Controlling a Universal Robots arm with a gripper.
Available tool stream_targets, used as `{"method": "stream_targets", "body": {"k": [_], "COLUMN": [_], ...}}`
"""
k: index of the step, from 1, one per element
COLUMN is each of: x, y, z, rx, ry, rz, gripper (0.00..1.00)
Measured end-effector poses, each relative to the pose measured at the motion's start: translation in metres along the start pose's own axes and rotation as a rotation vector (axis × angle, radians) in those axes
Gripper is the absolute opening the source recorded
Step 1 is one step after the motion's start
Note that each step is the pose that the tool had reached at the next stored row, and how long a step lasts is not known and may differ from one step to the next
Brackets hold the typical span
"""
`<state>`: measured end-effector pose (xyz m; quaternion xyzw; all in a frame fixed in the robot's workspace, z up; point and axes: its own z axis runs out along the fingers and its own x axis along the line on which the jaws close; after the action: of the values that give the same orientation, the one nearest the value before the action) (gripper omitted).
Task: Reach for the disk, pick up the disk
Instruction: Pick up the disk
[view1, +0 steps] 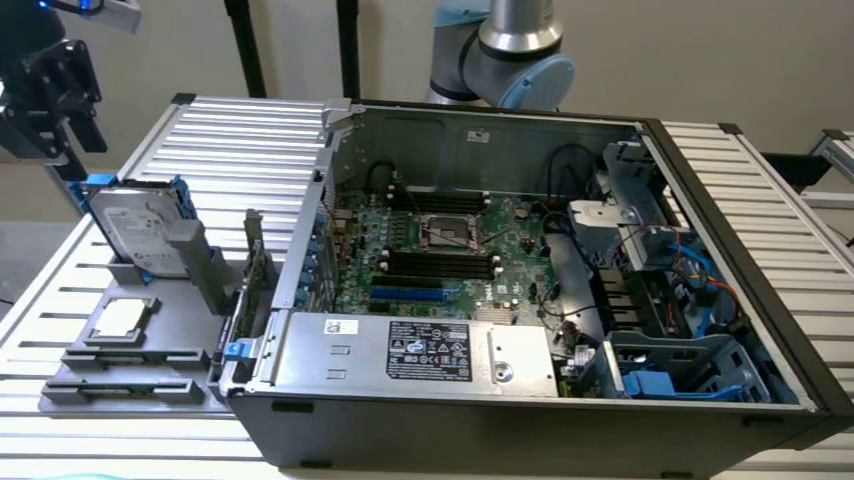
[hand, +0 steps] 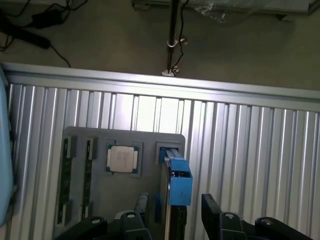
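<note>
Black gripper (view1: 63, 130) hangs over the ribbed aluminium counter's (view1: 240, 130) edge at the exterior view's left, fingers (hand: 141, 202) apart, not touching anything. Below it the flat silver-grey metal disk (view1: 134, 228) w/ blue plastic frame stands on edge in a grey plastic holder tray (view1: 167, 365), near a small square silver chip (view1: 120, 318). Open black computer case (view1: 534, 420) sits just beside the tray.

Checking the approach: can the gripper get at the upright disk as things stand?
Probably yes: the open gripper hangs above the disk, which stands upright in its grey holder with its top edge bare.
</note>
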<state>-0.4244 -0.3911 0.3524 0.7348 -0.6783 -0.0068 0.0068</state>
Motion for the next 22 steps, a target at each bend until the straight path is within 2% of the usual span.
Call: {"method": "stream_targets", "body": {"k": [7,12,22], "x": [0.0,-0.001,-0.002], "y": [-0.0002,-0.0004,-0.0001], "z": [0.0127,0.0195,0.0317], "rx": [0.001,0.0015,0.0018], "ry": [0.0,-0.0056,-0.0065], "rz": [0.0,0.0,0.028], "gripper": [0.54,0.54,0.54]}}
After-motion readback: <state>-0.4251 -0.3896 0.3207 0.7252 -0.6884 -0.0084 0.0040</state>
